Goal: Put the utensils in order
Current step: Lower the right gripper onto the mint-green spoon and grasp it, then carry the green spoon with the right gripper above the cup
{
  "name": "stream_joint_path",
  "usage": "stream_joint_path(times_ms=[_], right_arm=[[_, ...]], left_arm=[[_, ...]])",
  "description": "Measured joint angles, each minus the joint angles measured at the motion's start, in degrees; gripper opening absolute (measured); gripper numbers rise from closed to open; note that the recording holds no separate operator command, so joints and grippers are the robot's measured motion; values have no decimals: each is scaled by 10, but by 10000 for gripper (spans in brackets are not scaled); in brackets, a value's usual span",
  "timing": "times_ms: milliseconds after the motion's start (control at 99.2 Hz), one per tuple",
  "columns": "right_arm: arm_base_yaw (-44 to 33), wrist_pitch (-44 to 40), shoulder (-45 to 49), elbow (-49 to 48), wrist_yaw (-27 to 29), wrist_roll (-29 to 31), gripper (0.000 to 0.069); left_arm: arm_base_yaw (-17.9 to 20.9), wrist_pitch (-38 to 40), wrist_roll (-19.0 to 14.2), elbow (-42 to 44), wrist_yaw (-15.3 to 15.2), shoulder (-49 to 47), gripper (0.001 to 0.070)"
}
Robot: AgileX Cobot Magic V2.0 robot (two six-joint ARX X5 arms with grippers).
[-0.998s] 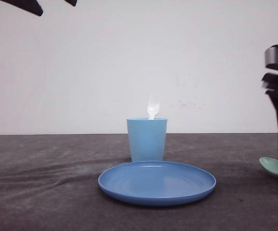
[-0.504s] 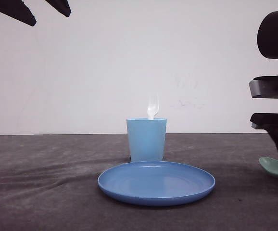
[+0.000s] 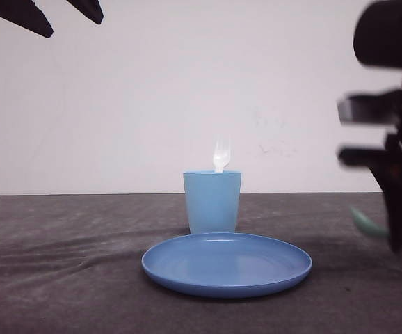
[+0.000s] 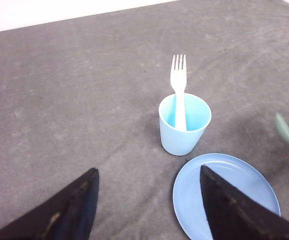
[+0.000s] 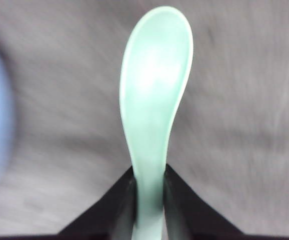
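Note:
The white fork stands tines up in the light blue cup; the left wrist view shows the fork leaning on the cup's far rim. My right gripper is shut on the handle of the mint-green spoon, whose bowl points away from the fingers. In the front view that gripper is blurred at the far right, with the spoon lifted off the table. My left gripper hangs open high at the upper left, its fingers wide apart.
A blue round plate lies in front of the cup, near the table's front middle. The dark grey cloth covers the table. A white wall rises behind.
My right gripper has shifted left and lifted the spoon off the table. The left gripper dropped slightly a second ago, then held still. Fork, cup and plate have not moved.

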Motion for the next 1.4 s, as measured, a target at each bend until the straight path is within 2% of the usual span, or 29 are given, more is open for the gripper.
stream_joint_path(times_ms=[151,363,514,645,766,1169,1401], right_arm=[[29,51,-39,66,0,-21,72],[69,191,-42,108,-2,-54,45],[83,298,-10,108,-3,-77,38],[90,360,24,108,-2,-100,38],[93,413,59,108,-2,-128,38],[98,502,158,108,0,-193,38],[101,505,190,108,15,-217,38]], left_arm=[[0,0,-2,0,13,0,386],[0,0,-14,0,23,0,386],[0,0,-24,0,30,0,386],[-1,0,-35,0,44,0,386],[0,0,-41,0,45,0,386],[0,0,-54,0,58,0,386],[0,-6,-59,0,61,0,386]])
